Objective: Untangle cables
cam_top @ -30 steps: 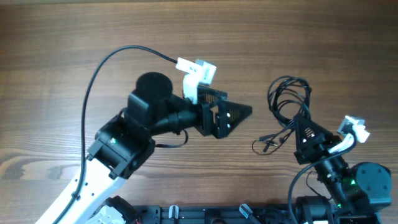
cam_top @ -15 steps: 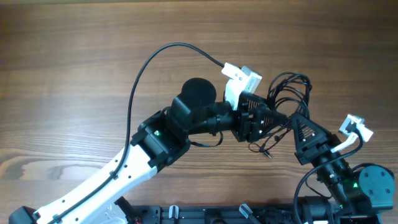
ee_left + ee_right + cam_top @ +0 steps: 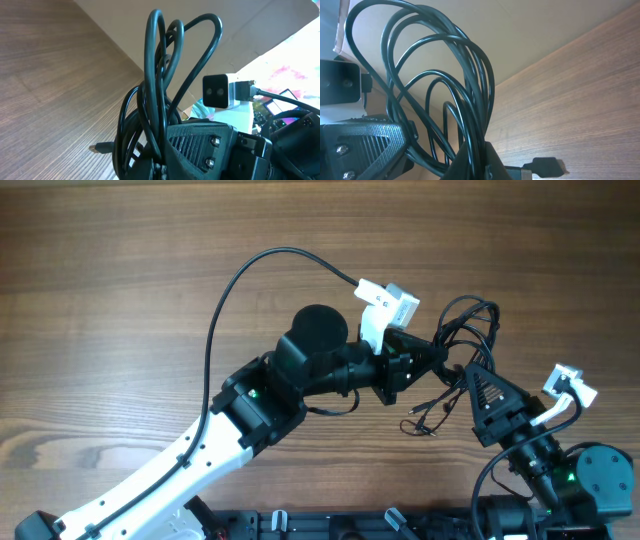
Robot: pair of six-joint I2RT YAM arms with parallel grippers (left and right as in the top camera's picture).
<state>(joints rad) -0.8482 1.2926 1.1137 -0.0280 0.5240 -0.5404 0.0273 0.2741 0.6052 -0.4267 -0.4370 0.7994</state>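
The cables (image 3: 466,328) are a bunch of thin black loops right of the table's middle, with small plug ends (image 3: 424,420) trailing to the lower left. My left gripper (image 3: 437,361) reaches in from the left and is shut on the cables' left side. My right gripper (image 3: 477,372) comes up from the lower right, shut on the same bunch close beside it. In the left wrist view the cables (image 3: 161,75) rise as tall loops from my jaws, and a plug (image 3: 100,148) sticks out in the air above the wood. In the right wrist view the cables (image 3: 445,70) stand pinched between the fingers (image 3: 492,157).
The wooden table (image 3: 120,270) runs bare to the left and back. The left arm's thicker black cable (image 3: 250,275) arcs over the table to its white wrist camera (image 3: 388,305). The right arm's base (image 3: 585,480) sits at the lower right corner.
My left arm swung right to the bunch and its jaws closed on the cables. The right gripper stayed shut in place, and the plug ends shifted slightly.
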